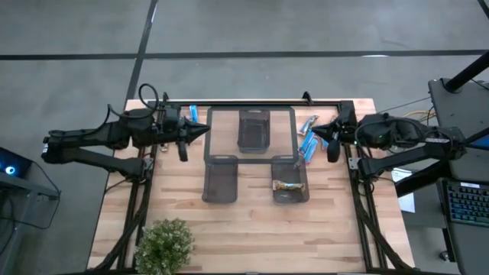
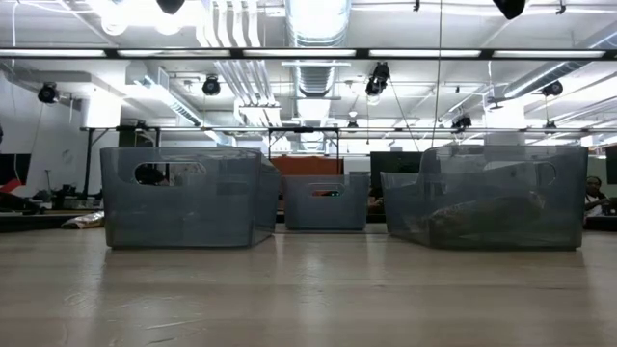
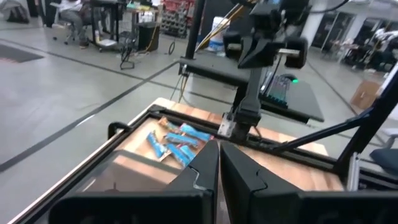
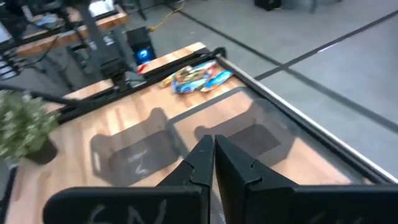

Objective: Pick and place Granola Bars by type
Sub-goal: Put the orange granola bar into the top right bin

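right front bin [image 1: 290, 180] holds one brownish-gold bar [image 1: 289, 184]; other two bins look empty.

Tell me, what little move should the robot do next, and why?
Probably the right gripper, now shut, should open and dip toward the small pile of bright blue foil-wrapped granola bars just beside it. Those bars lie loose on the wooden table, while only one brownish-gold bar lies in a dark mesh bin. The left gripper waits shut on the other side.
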Motion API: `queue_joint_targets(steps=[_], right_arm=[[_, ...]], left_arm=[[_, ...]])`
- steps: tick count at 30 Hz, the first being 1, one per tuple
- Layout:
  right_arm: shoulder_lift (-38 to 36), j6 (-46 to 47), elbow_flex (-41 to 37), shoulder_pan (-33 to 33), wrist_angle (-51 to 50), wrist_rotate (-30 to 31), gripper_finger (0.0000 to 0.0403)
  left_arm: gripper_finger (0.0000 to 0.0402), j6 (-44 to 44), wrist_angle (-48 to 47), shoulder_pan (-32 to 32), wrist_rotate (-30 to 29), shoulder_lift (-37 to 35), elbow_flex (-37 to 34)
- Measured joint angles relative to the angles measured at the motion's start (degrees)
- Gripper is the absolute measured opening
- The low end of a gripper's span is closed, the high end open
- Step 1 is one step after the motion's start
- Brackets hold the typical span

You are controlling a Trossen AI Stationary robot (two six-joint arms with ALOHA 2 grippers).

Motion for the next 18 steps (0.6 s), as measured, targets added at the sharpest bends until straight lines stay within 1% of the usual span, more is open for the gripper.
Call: queue_joint_targets(steps=[3, 6, 15, 18], right_arm=[[-0.63, 0.14, 0.00, -0.48, -0.05, 3.59, 0.0008], [-1.43, 1.04, 0.02, -1.86, -0.08, 5.36, 0.0008], [-1.18, 4.23, 2.82, -7.92, -4.51, 5.35, 0.0009], [-0.44, 6.89, 4.08, -9.71, -7.24, 4.54, 0.0016]], left_arm=[[0.0000, -0.01, -0.74, 0.75, -0.01, 0.00, 0.00], [0.0000, -0.01, -0.84, 1.37, 0.00, 0.00, 0.00], [0.0000, -0.03, -0.90, 2.22, -0.02, 0.00, 0.00], [0.0000, -0.03, -0.90, 2.22, -0.02, 0.00, 0.00]])
